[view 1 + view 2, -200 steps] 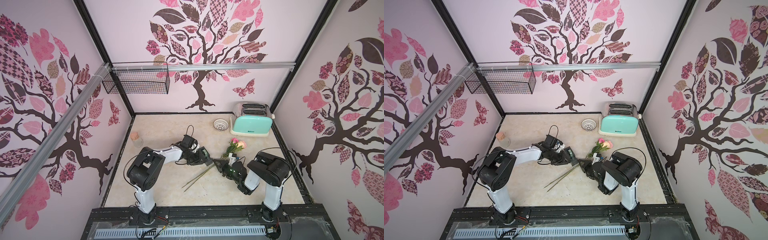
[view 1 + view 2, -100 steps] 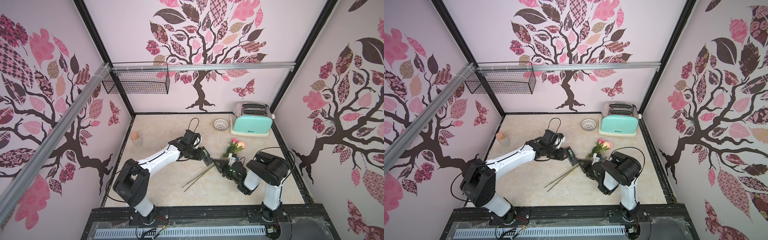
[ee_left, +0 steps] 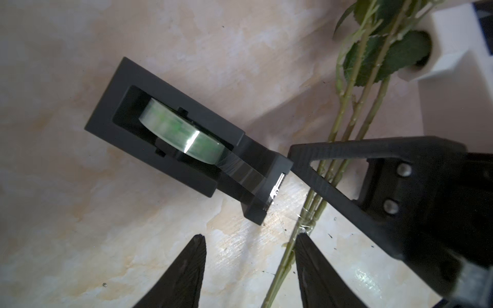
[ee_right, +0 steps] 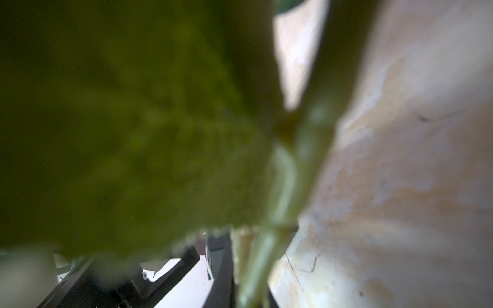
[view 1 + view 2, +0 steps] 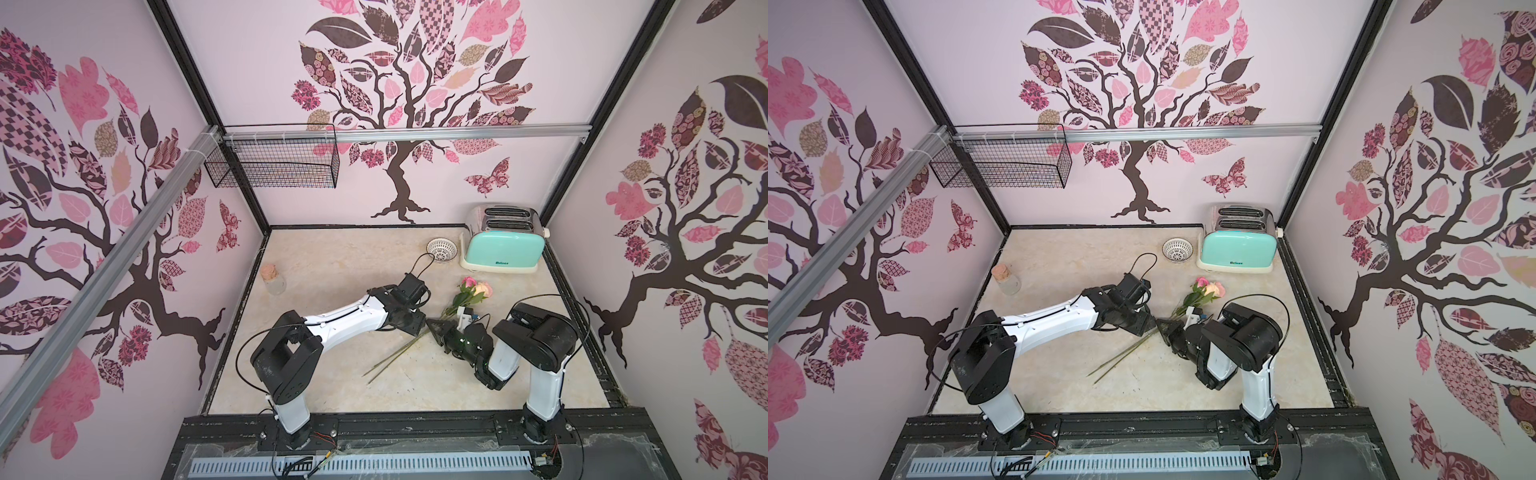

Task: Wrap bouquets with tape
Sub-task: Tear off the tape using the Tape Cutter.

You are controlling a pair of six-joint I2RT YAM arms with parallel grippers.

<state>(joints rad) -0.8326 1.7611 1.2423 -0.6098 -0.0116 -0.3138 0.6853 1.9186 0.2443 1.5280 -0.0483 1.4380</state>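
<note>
Compared to half a second ago, the left arm's (image 5: 345, 322) elbow has swung back in toward its base and the left gripper (image 3: 249, 238) has let its fingers come apart. The right arm (image 5: 536, 336) hasn't budged.

In both top views the bouquet (image 5: 465, 296) (image 5: 1200, 296) runs diagonally across the table (image 5: 332, 266), blooms toward the toaster (image 5: 503, 249), and both grippers meet over its stems.

Only the left wrist view gives the good stuff. The tape (image 3: 181, 138) sits in its black dispenser (image 3: 112, 112), flat on the table, cutter end right up against the right gripper (image 3: 301, 160), which is clamped on the stems. The left fingers are spread, with the stems running just inside one tip, not pinched. There's a clear band (image 3: 306, 222) around the stems.

The right wrist view is basically one blurry leaf.
</note>
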